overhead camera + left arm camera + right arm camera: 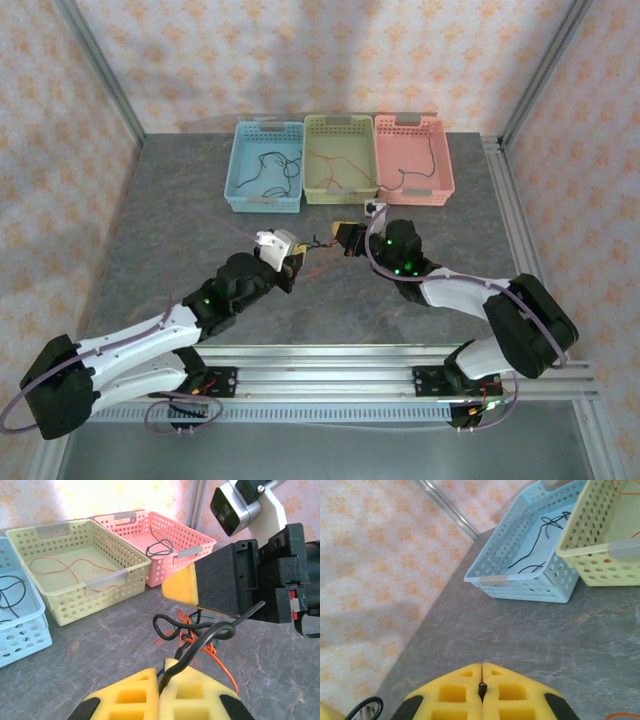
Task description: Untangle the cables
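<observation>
The tangle [192, 635] hangs just above the middle of the table [180, 220], strung between the two claws. In the top view the left gripper [161, 682] is at about 8 o'clock of it and the right gripper [482, 677] at about 2 o'clock. The left claw is clenched on the black cable [220, 628], which rises out of the seam between its foam pads and loops through the knot. The right claw is clenched too. A dark sliver shows in its seam, probably a strand of the same tangle, though it is too small to be sure.

These wires look almost weightless and limp. The black one is thicker and keeps a springy curl, while the orange strands [222, 667] are only a little thinner and kink easily. Soft pads should grip them well, but a hard pull would likely tighten the knot rather than free it. The best hold seems to be a free end or an outer loop at 6 o'clock of the knot, not its core.

At 12 o'clock stand the blue basket [236, 165], green basket [340, 122] and pink basket [445, 160], each with loose wires inside.
</observation>
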Available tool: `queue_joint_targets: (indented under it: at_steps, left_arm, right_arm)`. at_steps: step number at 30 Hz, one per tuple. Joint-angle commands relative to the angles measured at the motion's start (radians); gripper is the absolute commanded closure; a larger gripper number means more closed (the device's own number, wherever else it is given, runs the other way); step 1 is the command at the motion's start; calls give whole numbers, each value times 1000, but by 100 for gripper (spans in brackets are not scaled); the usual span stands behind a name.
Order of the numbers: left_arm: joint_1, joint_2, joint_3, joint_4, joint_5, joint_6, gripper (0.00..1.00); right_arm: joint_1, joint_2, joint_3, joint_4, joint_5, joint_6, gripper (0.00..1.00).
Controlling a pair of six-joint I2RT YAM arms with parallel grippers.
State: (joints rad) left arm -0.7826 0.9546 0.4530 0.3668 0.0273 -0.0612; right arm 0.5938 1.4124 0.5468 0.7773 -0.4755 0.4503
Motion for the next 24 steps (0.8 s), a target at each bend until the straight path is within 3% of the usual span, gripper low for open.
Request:
queue_joint_targets:
  at_steps: [1,3,5,6,11,14,18,24]
  left_arm:
    - [30,-57,24,27,-105,-36,99]
    - [31,-57,64,-62,-98,-14,93]
    - [31,-59,102,-137,-106,-9,60]
    - [31,-59,124,-182,-110,-11,51]
    - [32,-74,255,-421,-126,-17,29]
    - [31,-70,333,-541,-134,-32,22]
    - [12,44,471,-670,-92,6,22]
    - [-116,294,626,-750,-182,182,26]
  right_arm:
    - [-89,14,-36,-37,145,-2,100]
    - [-88,-9,-43,-47,162,-19,100]
    - [-89,-34,-51,-57,179,-32,100]
    - [-89,-44,-54,-59,186,-36,100]
    - [-88,-73,-59,-93,224,-60,100]
    - [-88,-73,-56,-104,233,-64,100]
    - [-88,-70,-53,-105,230,-64,100]
    - [-88,-74,-50,-113,229,-68,100]
